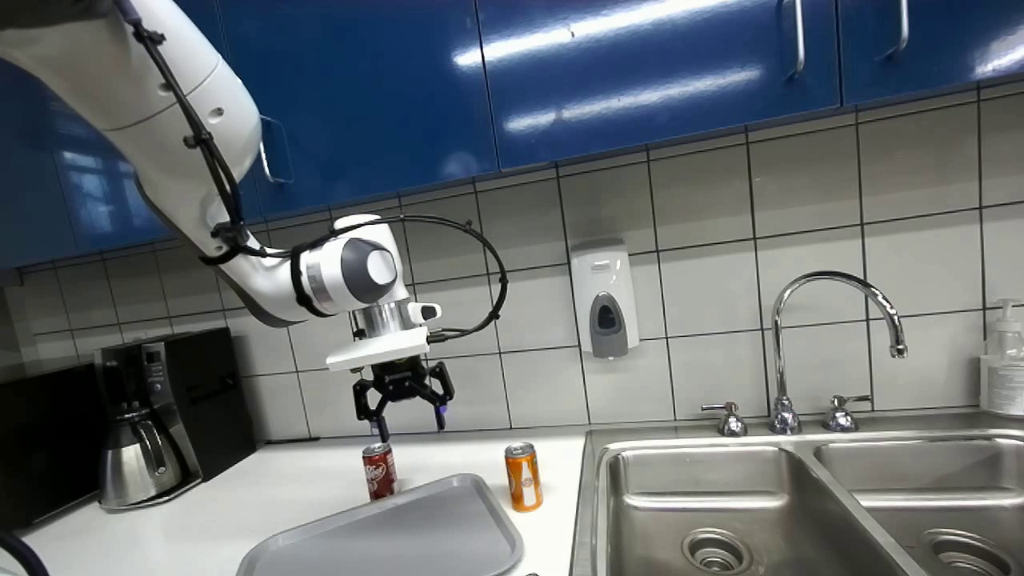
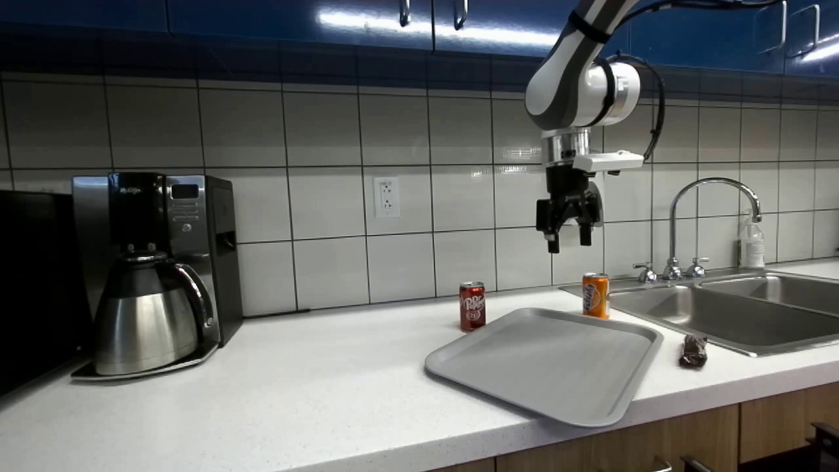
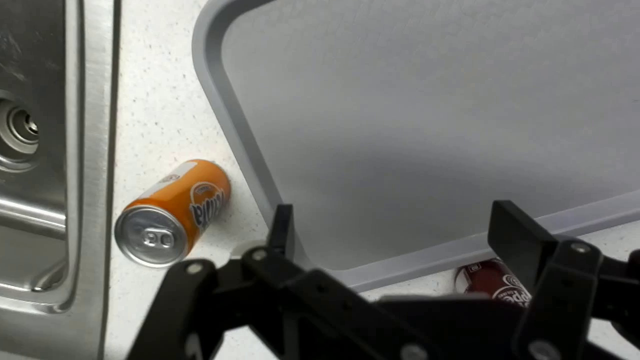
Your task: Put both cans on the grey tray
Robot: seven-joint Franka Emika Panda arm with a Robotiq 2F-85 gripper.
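The red can (image 1: 379,474) (image 2: 472,307) stands upright on the counter just behind the tray's back edge. The orange can (image 1: 524,478) (image 2: 596,296) stands upright on the counter between the tray and the sink. The grey tray (image 1: 384,536) (image 2: 550,360) lies flat on the counter with no can on it. My gripper (image 1: 412,430) (image 2: 569,242) is open and empty, above both cans. In the wrist view its open fingers (image 3: 392,225) frame the tray corner (image 3: 425,100). There the orange can (image 3: 172,212) is at the left, and the red can (image 3: 485,280) is partly hidden by the right finger.
A steel double sink (image 1: 596,512) with a curved faucet (image 2: 675,229) is beside the orange can. A coffee maker with a pot (image 2: 147,314) stands at the far side. A small dark wrapped item (image 2: 693,351) lies between tray and sink. Blue cabinets (image 1: 360,96) hang overhead.
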